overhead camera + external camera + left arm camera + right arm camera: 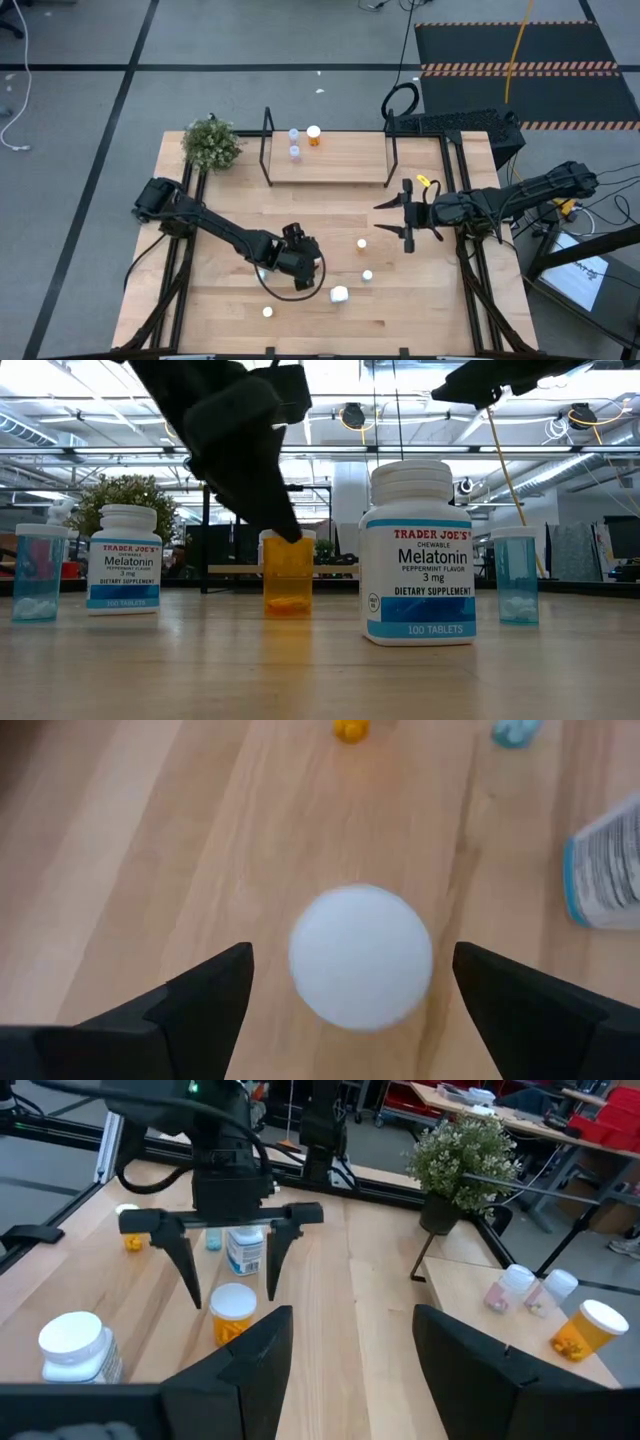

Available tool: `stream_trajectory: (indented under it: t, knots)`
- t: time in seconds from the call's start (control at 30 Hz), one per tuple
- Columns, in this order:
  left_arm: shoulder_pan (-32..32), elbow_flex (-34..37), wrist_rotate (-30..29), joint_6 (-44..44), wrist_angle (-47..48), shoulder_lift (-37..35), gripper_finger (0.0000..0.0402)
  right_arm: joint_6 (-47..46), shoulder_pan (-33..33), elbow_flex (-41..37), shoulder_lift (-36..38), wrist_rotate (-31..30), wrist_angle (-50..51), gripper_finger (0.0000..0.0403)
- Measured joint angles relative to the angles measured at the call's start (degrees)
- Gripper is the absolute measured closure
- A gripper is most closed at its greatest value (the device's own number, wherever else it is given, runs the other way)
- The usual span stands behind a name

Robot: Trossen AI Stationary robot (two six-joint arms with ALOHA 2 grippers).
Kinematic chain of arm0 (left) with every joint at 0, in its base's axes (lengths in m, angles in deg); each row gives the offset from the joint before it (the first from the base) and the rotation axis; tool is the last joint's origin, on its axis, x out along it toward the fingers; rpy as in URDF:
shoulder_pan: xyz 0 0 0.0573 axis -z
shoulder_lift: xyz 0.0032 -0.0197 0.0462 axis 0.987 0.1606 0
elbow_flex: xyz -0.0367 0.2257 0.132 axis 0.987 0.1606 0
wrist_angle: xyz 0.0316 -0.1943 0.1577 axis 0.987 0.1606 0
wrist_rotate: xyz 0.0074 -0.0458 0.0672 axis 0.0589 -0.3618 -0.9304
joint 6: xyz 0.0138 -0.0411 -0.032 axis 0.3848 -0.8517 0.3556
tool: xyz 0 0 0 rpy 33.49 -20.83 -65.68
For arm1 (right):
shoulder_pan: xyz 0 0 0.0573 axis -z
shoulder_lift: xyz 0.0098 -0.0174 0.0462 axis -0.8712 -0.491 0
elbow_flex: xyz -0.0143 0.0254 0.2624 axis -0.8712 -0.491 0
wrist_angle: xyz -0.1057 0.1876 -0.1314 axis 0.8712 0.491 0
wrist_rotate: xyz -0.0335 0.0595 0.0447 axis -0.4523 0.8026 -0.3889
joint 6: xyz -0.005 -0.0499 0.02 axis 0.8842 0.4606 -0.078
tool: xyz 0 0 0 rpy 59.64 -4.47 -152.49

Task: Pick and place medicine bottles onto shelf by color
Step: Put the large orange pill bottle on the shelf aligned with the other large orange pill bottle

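Observation:
My left gripper (297,258) hangs open over the table's near middle, pointing down. Its fingers stand on either side of an orange bottle's white cap (360,955) without touching it. That orange bottle (232,1318) stands upright on the table; in the high view the gripper hides it. My right gripper (380,217) waits open above the table's right middle, pointing left. The shelf (340,165) stands at the far middle and carries two pale bottles (294,142) and an orange one (314,136).
More bottles stand on the table right of or nearer than my left gripper: one (362,243), another (367,275), a white melatonin bottle (340,294) and one by the near edge (267,311). A potted plant (212,143) sits at the far left corner.

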State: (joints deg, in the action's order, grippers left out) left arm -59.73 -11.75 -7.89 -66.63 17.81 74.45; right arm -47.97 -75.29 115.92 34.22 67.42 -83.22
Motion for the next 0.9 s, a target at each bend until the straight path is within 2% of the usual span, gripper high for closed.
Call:
stream_trajectory:
  t: [0.3,0.67,0.9]
  knots:
    - [-1.3,-0.2,2.4,0.9,-0.9,1.2,0.0065,-1.6,0.0,0.0,0.0,0.0,0.3,0.02]
    - [-2.0,-0.2,3.7,1.6,-0.9,1.3,0.0149,-1.9,0.0,0.0,0.0,0.1,0.5,0.02]
    - [-2.2,-0.2,3.7,4.0,-1.1,1.2,0.018,-1.3,0.0,0.0,0.0,0.0,0.4,0.02]
